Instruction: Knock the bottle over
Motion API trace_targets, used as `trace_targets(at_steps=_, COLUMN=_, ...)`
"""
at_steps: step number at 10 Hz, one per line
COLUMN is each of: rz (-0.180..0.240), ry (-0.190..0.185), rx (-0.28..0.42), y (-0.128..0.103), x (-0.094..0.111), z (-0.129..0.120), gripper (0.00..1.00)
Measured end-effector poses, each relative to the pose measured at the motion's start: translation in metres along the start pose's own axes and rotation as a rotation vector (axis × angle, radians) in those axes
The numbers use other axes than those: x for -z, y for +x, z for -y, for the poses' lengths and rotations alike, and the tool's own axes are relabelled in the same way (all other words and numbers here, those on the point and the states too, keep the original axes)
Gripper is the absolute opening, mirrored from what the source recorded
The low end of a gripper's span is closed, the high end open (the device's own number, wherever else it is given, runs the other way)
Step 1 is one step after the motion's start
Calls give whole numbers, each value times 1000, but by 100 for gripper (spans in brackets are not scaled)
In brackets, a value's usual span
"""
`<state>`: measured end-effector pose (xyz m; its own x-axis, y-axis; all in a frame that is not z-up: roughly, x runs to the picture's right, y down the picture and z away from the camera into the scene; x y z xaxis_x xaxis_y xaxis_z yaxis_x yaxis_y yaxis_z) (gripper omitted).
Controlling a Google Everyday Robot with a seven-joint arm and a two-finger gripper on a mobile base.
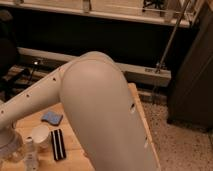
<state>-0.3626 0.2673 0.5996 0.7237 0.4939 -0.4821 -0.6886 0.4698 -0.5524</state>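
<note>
The robot's big pale arm [100,110] fills the middle of the view, its bent elbow blocking most of the wooden desk [137,107] behind it. What shows of the desk on the left holds a white cup [40,136], with a flat black strip-like item [58,144] just beside it on the right and a small blue pad [51,118] a little further back. The bottle [31,155] stands upright at the desk's near left corner, just in front of the cup, clear with a whitish cap. The gripper [9,145] sits at the far left edge, right next to the bottle, mostly cut off by the frame. Its jaws are shut, but I cannot tell whether they touch the bottle.
</note>
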Motion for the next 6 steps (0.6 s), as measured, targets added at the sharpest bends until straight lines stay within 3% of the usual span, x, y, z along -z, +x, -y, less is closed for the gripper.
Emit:
trace_targets(at_steps=2, rz=131, ry=114, rx=-230, y=-20, x=23, z=58, gripper=0)
trace_targets(at_steps=3, rz=162, ry=132, rx=-297, y=-24, x=29, z=69, gripper=0)
trace_targets(at_steps=6, rz=179, ry=120, rx=-425, y=-26, x=31, z=68, gripper=0)
